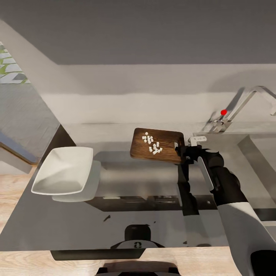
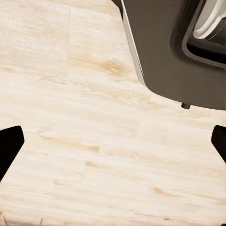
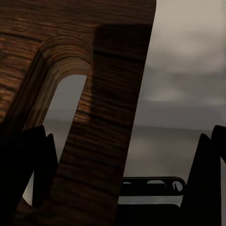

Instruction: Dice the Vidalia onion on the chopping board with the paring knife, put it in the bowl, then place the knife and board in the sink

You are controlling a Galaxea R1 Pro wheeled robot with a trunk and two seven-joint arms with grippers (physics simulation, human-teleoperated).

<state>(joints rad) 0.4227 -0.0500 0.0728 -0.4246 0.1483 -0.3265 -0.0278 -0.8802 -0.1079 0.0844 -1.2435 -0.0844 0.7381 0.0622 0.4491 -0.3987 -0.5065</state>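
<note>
Right gripper (image 1: 182, 152) stands open around the chopping board's handle edge, board still on the countertop (image 1: 126, 184). Diced onion (image 1: 152, 144) sits on it. Step: transfer to the bowl (image 1: 65, 168). Next, probably: carry leftward, level, then tilt. Left gripper (image 2: 113, 146) spread wide, empty.

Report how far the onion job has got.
Done: white onion dice sit on the brown wooden chopping board. In hand: the right claw is at the board's edge, though not yet closed on it. Left: the white squarish bowl is empty; nothing visibly sunk yet.
</note>
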